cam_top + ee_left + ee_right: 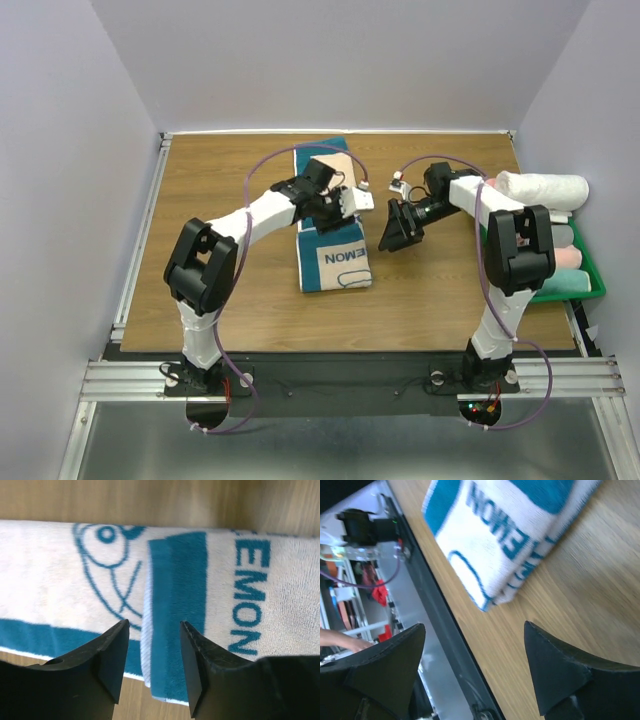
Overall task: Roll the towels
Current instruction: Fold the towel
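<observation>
The jaws of the left gripper (154,630) are being held half open and empty, astride the folded-over end of the towel (335,262). Those of the right gripper (475,630) are being held wide and empty beside it. The towel is lying mid-tabletop (430,290) and is seemingly being folded; next, that end is needing to be pinched and turned over.

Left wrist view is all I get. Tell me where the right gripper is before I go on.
Observer: The right gripper hangs to the right of the towel, apart from it, jaws open.
Operator: Say how far the towel is rolled.
Observer: No roll shows from above. It lies flat on the table, running from the near side to the far edge under the left gripper.
Operator: Report what's off to the right.
Observer: A green bin sits at the table's right edge, with a white roll at its far end.
</observation>
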`<control>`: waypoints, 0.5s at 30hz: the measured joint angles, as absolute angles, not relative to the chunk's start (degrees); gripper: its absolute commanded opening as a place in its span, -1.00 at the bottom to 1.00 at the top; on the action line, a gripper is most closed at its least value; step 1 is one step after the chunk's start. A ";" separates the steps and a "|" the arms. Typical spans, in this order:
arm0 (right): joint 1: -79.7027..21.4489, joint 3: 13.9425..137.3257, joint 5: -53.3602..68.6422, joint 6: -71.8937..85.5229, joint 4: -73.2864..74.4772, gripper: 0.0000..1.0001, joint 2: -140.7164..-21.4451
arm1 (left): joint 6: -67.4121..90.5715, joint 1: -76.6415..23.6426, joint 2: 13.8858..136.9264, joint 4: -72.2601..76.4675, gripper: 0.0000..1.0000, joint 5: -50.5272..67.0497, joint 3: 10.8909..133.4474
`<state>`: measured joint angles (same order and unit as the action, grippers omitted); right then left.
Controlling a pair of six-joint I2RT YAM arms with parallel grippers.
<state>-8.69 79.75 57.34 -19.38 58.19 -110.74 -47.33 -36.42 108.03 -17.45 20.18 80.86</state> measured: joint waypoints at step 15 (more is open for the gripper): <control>-21.08 71.85 64.07 1.37 35.44 0.12 -103.31 | -12.38 -22.17 98.17 -9.43 -0.39 51.22 73.80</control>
